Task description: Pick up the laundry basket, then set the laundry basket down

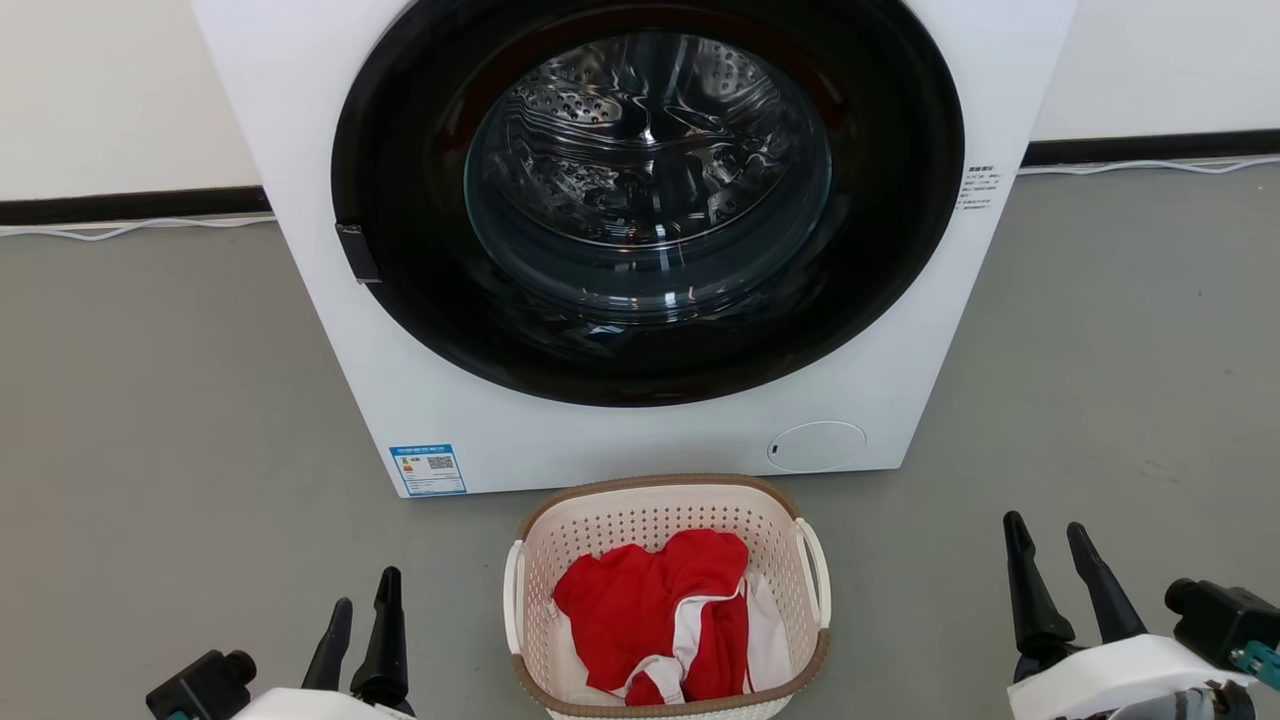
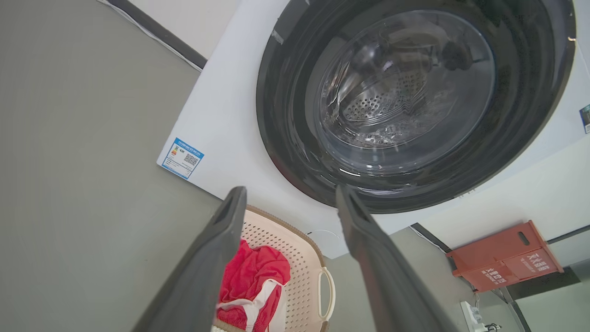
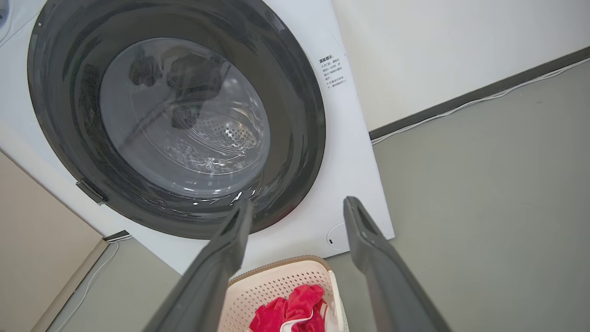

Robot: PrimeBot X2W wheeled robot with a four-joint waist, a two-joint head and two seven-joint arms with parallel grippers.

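Pre-grasp: basket not yet lifted, both tools empty.
Big white washing machine [image 1: 640,200] at far side. Laundry basket [image 1: 650,487] sits on grey floor [image 1: 150,400] just in front, centre, w/ red-and-white garment [image 1: 650,610] inside. L tool [image 1: 366,590] near-left and R tool [image 1: 1044,522] near-right, fingers apart, clear of basket. Next, I'd say: bring each tool to its side handle [image 1: 815,570], close, lift level.

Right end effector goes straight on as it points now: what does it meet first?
Probably the washing machine, low on its front, dead ahead of the right end effector in its wrist view. The laundry basket lies under that line. Depth unclear.
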